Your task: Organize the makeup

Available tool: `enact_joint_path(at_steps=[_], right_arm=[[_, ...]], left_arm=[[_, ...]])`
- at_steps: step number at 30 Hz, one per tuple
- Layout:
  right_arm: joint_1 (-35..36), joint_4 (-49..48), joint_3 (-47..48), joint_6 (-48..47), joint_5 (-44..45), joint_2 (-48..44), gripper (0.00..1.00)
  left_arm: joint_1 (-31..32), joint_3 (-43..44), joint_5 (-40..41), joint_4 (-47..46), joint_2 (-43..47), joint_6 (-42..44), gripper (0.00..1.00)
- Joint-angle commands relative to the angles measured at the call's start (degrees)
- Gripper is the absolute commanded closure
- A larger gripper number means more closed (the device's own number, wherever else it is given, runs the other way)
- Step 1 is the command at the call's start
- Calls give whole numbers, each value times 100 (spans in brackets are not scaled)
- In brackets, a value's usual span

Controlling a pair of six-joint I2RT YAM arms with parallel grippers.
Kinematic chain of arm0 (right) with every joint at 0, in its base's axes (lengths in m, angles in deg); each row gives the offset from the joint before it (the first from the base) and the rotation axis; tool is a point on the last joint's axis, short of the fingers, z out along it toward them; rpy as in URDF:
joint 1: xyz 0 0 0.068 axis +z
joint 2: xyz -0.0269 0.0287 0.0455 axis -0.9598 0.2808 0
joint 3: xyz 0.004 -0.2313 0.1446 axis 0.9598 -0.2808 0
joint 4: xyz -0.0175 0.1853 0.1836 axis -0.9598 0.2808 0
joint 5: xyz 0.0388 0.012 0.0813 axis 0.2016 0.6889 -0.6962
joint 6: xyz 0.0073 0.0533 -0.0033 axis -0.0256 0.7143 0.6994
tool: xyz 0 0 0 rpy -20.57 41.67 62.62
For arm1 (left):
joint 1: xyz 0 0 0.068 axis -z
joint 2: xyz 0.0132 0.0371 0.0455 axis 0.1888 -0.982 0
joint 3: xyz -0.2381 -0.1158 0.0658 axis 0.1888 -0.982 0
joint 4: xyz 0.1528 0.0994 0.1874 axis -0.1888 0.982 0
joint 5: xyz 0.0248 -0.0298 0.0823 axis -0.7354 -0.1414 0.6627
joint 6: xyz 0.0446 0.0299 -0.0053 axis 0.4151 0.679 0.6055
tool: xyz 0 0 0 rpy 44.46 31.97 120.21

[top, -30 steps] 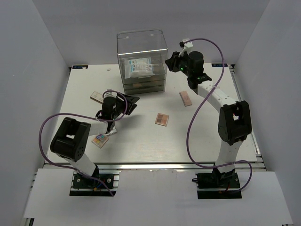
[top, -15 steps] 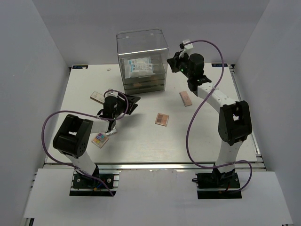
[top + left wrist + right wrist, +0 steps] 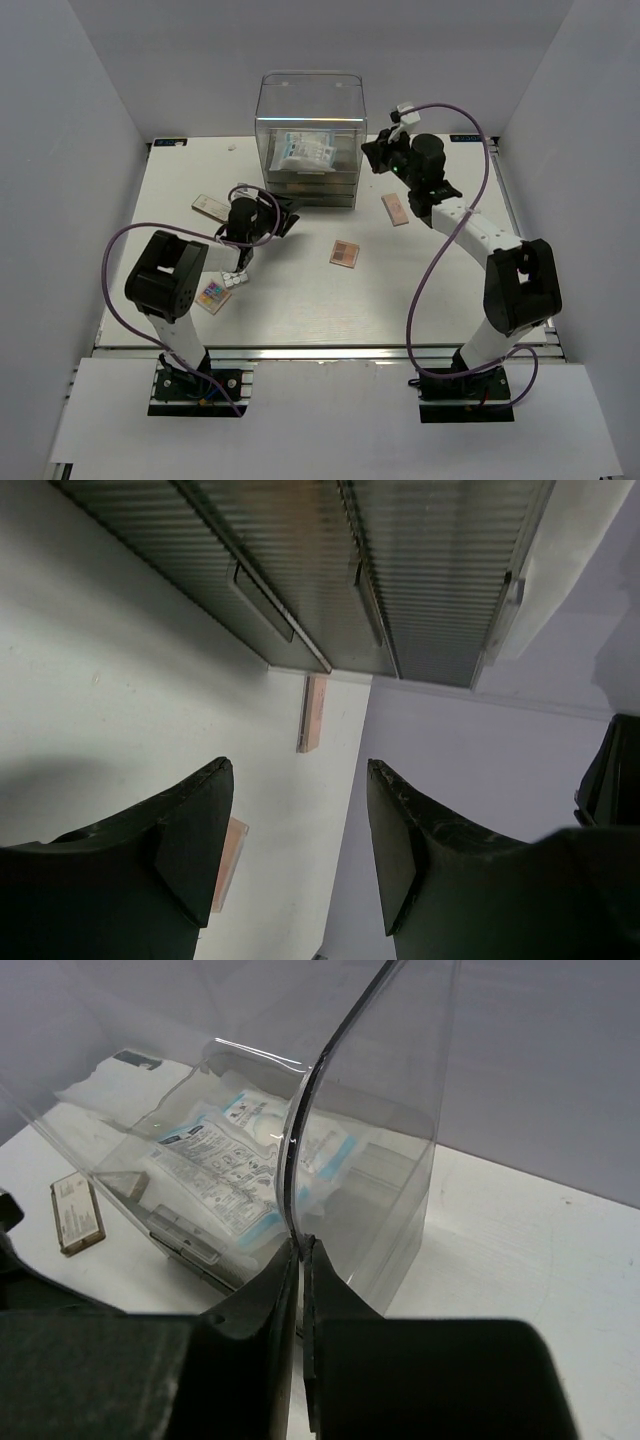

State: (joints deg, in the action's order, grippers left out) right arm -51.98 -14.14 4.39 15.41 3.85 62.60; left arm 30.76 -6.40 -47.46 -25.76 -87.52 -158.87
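Note:
The clear acrylic drawer box stands at the back of the table with a white-blue packet in its top part. My right gripper is shut on the box's right wall edge, and the packet shows through it. My left gripper is open and empty, just in front of the box's drawer fronts. A peach palette and a small tan palette lie right of centre. A tan palette, a multicoloured palette and a white palette lie left.
White walls close in the table on the left, back and right. In the left wrist view a peach palette lies beyond the box's corner, and another shows partly behind my left finger. The tan palette shows in the right wrist view.
The box has shifted and turned a little to the right together with my right gripper. My left gripper has moved closer to the drawer fronts.

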Motion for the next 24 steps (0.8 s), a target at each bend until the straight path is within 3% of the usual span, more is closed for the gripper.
enact_joint_path(at_steps=[1, 4, 10, 17, 24], right_arm=[[78, 140, -120, 211, 82, -370, 93], [114, 263, -155, 211, -32, -440, 72], [122, 325, -321, 159, -199, -747, 64], [114, 351, -603, -43, -629, -1248, 53], [122, 1098, -761, -981, -1288, -1836, 33]], left_arm=[[51, 256, 192, -5, -53, 57, 35], [77, 335, 280, 4, -193, 57, 37], [148, 555, 281, -145, -562, -31, 45], [297, 809, 465, -435, -958, -92, 46], [324, 1118, 676, -593, -1309, -206, 47]])
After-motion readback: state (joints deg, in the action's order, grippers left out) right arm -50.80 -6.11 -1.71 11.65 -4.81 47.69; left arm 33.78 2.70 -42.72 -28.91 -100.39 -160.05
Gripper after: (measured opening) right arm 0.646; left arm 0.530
